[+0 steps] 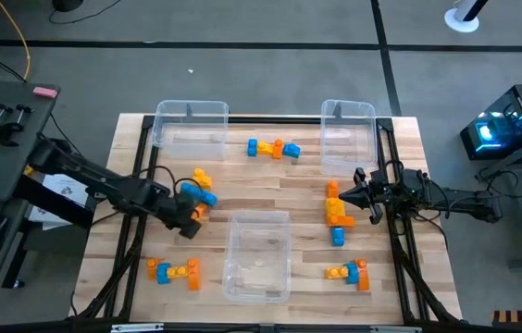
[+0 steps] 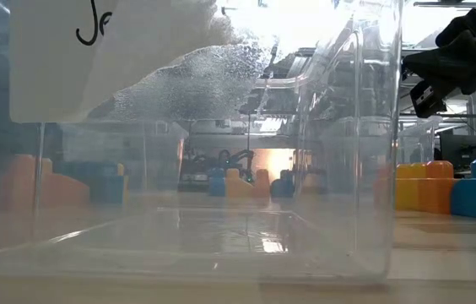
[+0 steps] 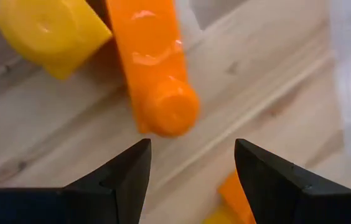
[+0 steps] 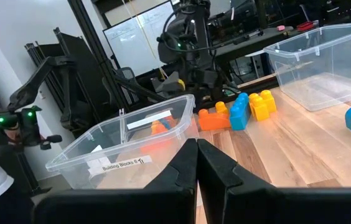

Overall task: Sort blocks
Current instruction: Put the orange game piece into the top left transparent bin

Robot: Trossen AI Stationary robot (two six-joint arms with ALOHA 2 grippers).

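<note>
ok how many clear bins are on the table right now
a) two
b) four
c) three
c) three: the high view shows one bin at the far left of the table, one bin at the far right, and a third bin at the near middle, with the blocks scattered on the wood around them.

Bare table (image 1: pixel 270 190) lies open between three clear bins (image 1: pixel 259 255) and scattered blocks (image 1: pixel 273 148).

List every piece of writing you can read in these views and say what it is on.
"Building Blocks 5" plus one unclear mark: white label on the front clear bin.
"Je", cut off by the frame: paper label on the bin, low view.
Whiteboard writing: too small to read.
</note>
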